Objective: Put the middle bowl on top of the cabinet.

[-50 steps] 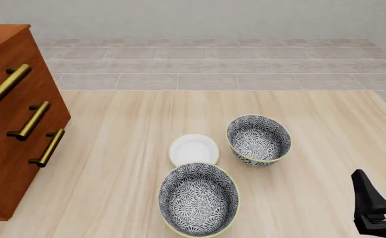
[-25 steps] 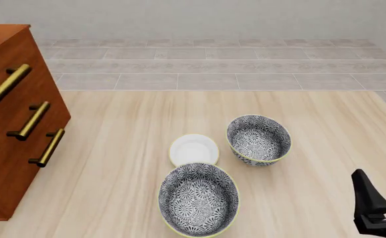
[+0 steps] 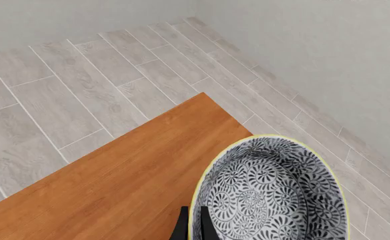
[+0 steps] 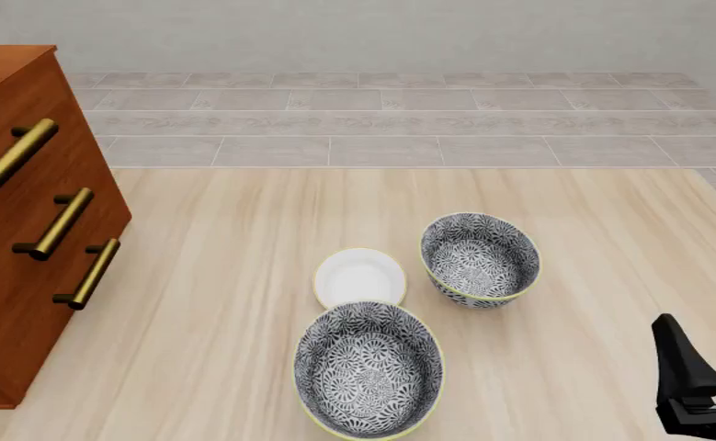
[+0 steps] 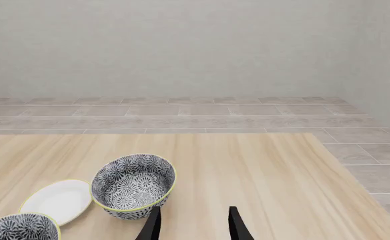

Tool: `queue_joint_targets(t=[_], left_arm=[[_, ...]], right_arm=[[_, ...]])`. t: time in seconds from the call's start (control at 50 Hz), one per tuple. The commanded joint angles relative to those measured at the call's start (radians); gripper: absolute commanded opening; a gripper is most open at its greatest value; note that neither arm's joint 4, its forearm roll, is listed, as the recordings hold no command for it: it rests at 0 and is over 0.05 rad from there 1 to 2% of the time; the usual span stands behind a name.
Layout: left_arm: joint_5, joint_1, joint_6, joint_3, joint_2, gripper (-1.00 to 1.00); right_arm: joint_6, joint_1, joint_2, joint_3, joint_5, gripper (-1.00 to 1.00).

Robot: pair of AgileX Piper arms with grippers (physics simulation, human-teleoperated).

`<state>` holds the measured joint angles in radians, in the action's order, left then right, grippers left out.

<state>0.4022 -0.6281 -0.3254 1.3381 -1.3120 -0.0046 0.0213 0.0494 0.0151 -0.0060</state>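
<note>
The left wrist view shows the middle bowl (image 3: 275,195), patterned grey and white with a yellowish rim, held above the cabinet (image 3: 114,185) top near its corner. My left gripper (image 3: 193,227) is shut on the bowl's rim, one finger on each side of the wall. In the front view the cabinet (image 4: 15,239) stands at the left with three brass handles, and neither the bowl nor the left gripper shows there. My right gripper (image 5: 193,225) is open and empty, low over the table's near right (image 4: 713,363).
Two more patterned bowls stand on the wooden table, one nearer (image 4: 368,369) and one farther right (image 4: 481,257). A small white plate (image 4: 359,277) lies between them. Tiled floor and a grey wall lie beyond the table.
The sliver of bowl rim at the front view's top left corner has gone out of that view. The right arm and the table's things have not moved.
</note>
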Motion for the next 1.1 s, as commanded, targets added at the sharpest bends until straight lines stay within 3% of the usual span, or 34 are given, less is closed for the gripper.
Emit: queue_joint_targets(t=[0.02,0.66,0.68,1.1], left_arm=[[-0.008,-0.001,0.011,-0.032,-0.033,-1.0],[-0.011,-0.024,0.017,-0.021,-0.039,-1.0],[-0.01,-0.021,0.02,-0.021,-0.034,1.0],[-0.001,-0.016,0.023,-0.014,-0.008,1.0]], right_arm=[[-0.002,-0.001,-0.005,-0.001,0.004,1.0],[-0.001,-0.003,0.009,-0.003,-0.009,1.0],[-0.001,-0.003,0.01,-0.004,-0.01,1.0],[-0.001,-0.002,0.006,-0.004,-0.007,1.0]])
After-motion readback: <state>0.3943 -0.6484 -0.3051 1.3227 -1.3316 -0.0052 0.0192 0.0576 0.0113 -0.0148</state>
